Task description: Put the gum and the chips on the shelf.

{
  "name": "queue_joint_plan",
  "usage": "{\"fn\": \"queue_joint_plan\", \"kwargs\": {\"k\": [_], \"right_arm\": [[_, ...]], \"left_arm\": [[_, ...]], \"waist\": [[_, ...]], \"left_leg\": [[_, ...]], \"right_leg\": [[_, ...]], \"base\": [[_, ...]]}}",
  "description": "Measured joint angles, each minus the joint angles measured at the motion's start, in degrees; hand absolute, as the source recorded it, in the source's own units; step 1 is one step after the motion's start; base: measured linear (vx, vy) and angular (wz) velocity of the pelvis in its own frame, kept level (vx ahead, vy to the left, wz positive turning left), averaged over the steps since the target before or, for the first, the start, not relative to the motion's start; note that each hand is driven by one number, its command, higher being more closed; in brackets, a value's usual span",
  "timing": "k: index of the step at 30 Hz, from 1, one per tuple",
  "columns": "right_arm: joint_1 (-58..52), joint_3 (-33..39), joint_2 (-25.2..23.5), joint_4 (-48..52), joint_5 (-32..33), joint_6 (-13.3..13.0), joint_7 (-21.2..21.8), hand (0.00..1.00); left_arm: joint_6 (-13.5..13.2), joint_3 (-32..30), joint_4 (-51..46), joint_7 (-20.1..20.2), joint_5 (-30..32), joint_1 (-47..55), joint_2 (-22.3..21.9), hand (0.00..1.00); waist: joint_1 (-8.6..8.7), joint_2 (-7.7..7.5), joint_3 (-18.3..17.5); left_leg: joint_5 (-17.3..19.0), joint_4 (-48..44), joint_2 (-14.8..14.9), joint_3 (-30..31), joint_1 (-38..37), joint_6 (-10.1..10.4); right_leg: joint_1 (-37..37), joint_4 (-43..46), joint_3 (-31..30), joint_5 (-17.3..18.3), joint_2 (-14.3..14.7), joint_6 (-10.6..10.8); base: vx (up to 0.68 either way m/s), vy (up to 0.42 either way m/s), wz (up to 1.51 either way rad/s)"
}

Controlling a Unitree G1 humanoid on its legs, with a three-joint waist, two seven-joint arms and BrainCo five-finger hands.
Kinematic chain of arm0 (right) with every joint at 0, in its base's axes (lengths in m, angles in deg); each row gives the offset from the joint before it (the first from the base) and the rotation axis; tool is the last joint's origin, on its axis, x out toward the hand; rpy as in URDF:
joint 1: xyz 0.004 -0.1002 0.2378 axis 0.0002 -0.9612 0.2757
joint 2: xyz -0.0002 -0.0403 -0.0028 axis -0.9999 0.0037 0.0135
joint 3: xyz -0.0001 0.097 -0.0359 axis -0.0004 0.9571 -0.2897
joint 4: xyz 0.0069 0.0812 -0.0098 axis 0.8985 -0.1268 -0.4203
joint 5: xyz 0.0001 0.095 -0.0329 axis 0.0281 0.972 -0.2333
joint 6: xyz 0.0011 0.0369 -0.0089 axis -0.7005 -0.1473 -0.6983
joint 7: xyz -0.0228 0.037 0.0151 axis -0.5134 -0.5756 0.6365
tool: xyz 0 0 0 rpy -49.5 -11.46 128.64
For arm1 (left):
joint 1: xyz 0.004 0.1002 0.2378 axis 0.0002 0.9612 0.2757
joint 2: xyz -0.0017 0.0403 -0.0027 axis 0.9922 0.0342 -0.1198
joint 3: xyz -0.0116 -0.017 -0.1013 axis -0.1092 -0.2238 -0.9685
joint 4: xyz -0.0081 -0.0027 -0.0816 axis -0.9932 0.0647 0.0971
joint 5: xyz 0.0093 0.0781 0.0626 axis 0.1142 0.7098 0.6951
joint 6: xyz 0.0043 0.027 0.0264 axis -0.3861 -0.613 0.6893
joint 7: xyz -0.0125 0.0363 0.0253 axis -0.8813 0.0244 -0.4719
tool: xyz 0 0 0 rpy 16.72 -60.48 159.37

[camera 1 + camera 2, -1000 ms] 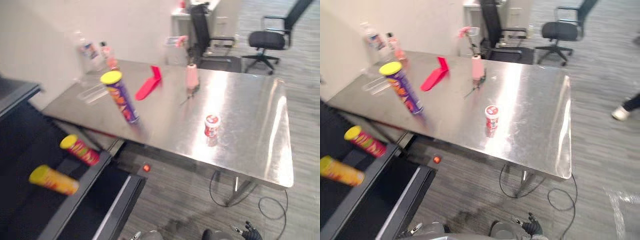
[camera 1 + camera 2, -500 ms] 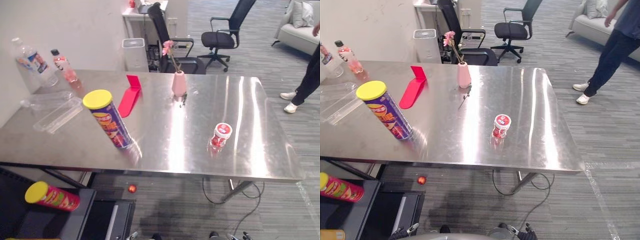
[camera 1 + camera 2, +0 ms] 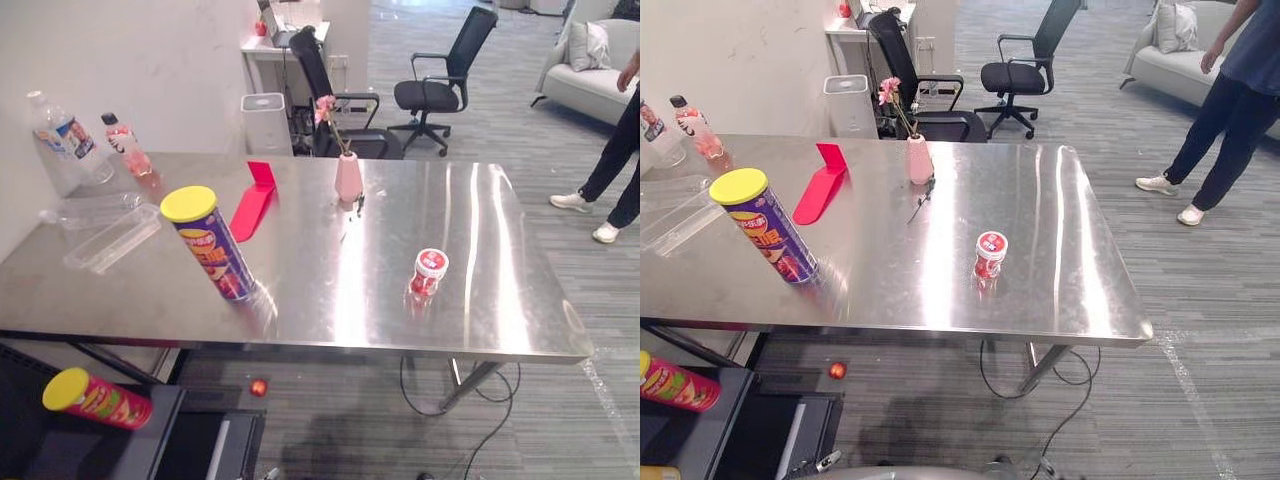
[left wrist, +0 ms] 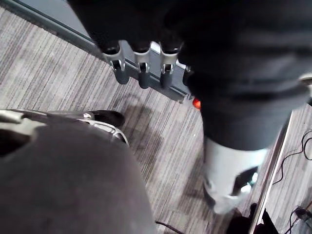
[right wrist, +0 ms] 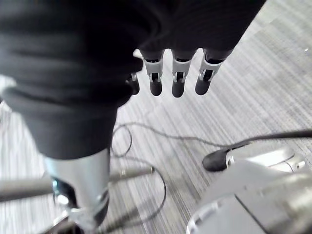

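Steel table spans the middle of the room, with a black shelf low at its near left corner and a person standing well off to the right. A purple chips can with a yellow lid stands upright on the table's left part. A red chips can stands upright on the shelf. A clear tray lies near the table's left edge, a red stand beyond the purple can, and a pink vase beside the stand. The small gum jar stands upright, right of centre, well apart from the purple can. The left hand and the right hand hang over the floor, fingers straight and empty.
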State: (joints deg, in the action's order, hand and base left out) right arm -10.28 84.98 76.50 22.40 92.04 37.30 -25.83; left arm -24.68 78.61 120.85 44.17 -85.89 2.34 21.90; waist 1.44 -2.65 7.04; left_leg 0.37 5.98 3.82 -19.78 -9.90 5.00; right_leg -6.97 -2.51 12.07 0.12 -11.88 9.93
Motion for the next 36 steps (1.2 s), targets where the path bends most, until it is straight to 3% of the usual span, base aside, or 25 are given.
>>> {"fn": "queue_joint_plan", "kwargs": {"k": [5, 11, 13, 16, 21, 26, 31, 33, 36], "right_arm": [[0.4, 16.5, 3.2, 3.3, 8.8, -0.2, -2.8, 0.00], [2.1, 27.1, 11.4, 12.0, 9.7, -1.9, -2.6, 0.00], [4.2, 29.1, 14.4, 15.9, 8.8, -3.6, -2.6, 0.00], [6.9, 28.0, 15.8, 24.5, 7.3, -5.1, -2.6, 0.00], [8.3, 23.5, 17.5, 39.4, 0.9, -6.1, -2.2, 0.00], [9.0, 20.0, 18.4, 51.6, -5.0, -7.8, 1.1, 0.00], [8.6, 12.8, 19.6, 64.1, -9.5, -7.8, 10.0, 0.00], [8.5, 8.7, 21.3, 68.0, -9.5, -7.3, 15.8, 0.00], [8.3, 6.2, 22.1, 70.3, -9.3, -5.3, 22.0, 0.00]], "left_arm": [[1.5, -4.9, -2.2, -0.7, 0.2, 1.5, -0.7, 0.00], [2.3, -7.2, -4.5, -0.5, 0.6, 2.3, -1.4, 0.00], [2.3, -7.6, -4.7, -0.5, 0.6, 2.6, -1.7, 0.00], [2.2, -7.5, -5.2, -0.5, 0.6, 4.0, -1.8, 0.00], [2.2, -5.9, -7.4, -0.6, 1.2, 5.7, -2.1, 0.00], [2.2, -5.1, -8.0, -0.6, 2.8, 6.5, -2.2, 0.00], [2.2, -4.2, -8.6, -0.7, 3.6, 6.5, -1.8, 0.00], [2.2, -3.8, -8.6, -1.2, 3.6, 6.5, -1.5, 0.00], [1.7, -3.5, -8.6, -1.8, 3.7, 6.5, -1.3, 0.00]], "waist": [[0.01, -0.82, -0.5], [0.26, -0.99, -0.9], [0.44, -0.99, -0.9], [1.71, -0.72, -1.1], [1.54, -0.21, -1.5], [1.74, -0.08, -1.5], [2.35, -0.19, -1.5], [2.53, -0.23, -1.5], [2.33, -0.64, -1.4]], "left_leg": [[1.2, -0.1, 0.4, -1.8, -1.3, 0.5], [2.0, -0.1, 0.2, -3.2, -1.6, 0.6], [2.1, -0.2, 0.1, -3.4, -1.6, 0.7], [2.2, -0.3, 0.1, -3.6, -1.4, 0.7], [2.4, -0.4, 0.2, -4.5, -1.2, 0.8], [2.5, -0.4, 0.2, -5.0, -0.5, 0.8], [2.4, -0.4, 0.2, -5.4, 0.0, 0.7], [2.4, -0.4, 0.2, -5.4, 0.1, 0.7], [2.4, -0.4, 0.3, -5.3, 0.2, 0.7]], "right_leg": [[-0.3, -1.2, -2.1, -0.5, 0.6, -0.1], [0.2, -1.4, -3.1, -0.5, 0.5, -0.2], [0.4, -1.4, -3.1, -0.5, 0.5, -0.2], [0.8, -1.2, -3.3, -0.5, 0.5, -0.2], [1.6, -0.8, -3.8, -0.4, 0.6, -0.3], [3.1, -0.1, -4.6, -0.3, 0.6, -0.5], [4.3, 0.7, -4.8, -0.3, 0.6, -0.4], [4.3, 0.8, -4.7, -0.3, 0.6, -0.4], [4.5, 0.9, -4.5, -0.3, 0.7, -0.4]], "base": [[0.05, 0.006, -0.22], [0.02, 0.013, -0.15], [0.02, -0.001, -0.05], [0.01, -0.009, -0.03], [-0.01, -0.014, -0.07], [-0.02, -0.015, -0.09], [-0.01, -0.016, -0.05], [0.00, 0.000, 0.00], [0.00, 0.000, 0.00]]}}
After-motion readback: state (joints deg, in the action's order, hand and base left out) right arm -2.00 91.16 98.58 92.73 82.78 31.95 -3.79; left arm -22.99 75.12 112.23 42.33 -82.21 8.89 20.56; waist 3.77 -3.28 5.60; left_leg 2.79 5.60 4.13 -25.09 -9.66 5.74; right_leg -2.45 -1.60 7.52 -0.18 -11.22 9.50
